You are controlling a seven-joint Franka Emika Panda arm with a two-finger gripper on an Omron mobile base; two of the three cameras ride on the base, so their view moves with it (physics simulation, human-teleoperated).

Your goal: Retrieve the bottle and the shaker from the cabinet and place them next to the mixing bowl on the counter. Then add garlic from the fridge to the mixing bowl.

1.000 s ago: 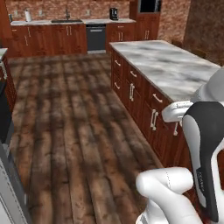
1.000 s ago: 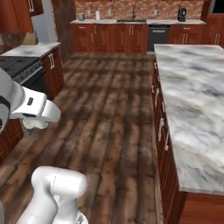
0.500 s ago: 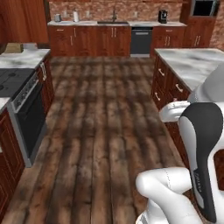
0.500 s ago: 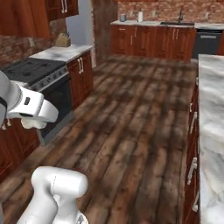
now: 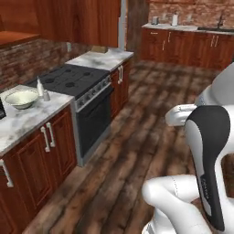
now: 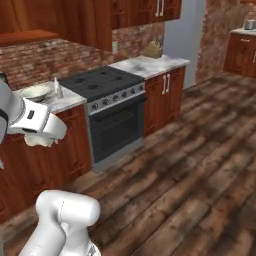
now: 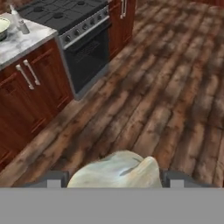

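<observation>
A pale garlic bulb [image 7: 117, 169] sits between my gripper's [image 7: 113, 177] two dark fingertips, which are shut on it, above the wooden floor. The cream mixing bowl [image 5: 20, 98] rests on the marble counter [image 5: 18, 121] to the left of the stove. Right beside the bowl stand the slim bottle [image 5: 39, 87] and the small shaker [image 5: 46, 95]. In the right base view the bowl [image 6: 35, 92] and bottle [image 6: 56, 86] show just past my arm. In the hand view the bowl [image 7: 2, 27], bottle [image 7: 15, 16] and shaker [image 7: 24, 28] lie at the top left.
A black stove with an oven [image 5: 80, 91] stands between two counter sections with wooden cabinet doors [image 5: 41, 155]. A knife block [image 6: 152, 50] sits on the farther counter. Upper cabinets [image 6: 145, 10] hang above. Open wooden floor [image 5: 137, 151] stretches to the right.
The whole picture has swung left: the island has slid out of sight, the far sink counter has slid to the upper right of the left base view, and the stove and the counter with the bowl have come into view.
</observation>
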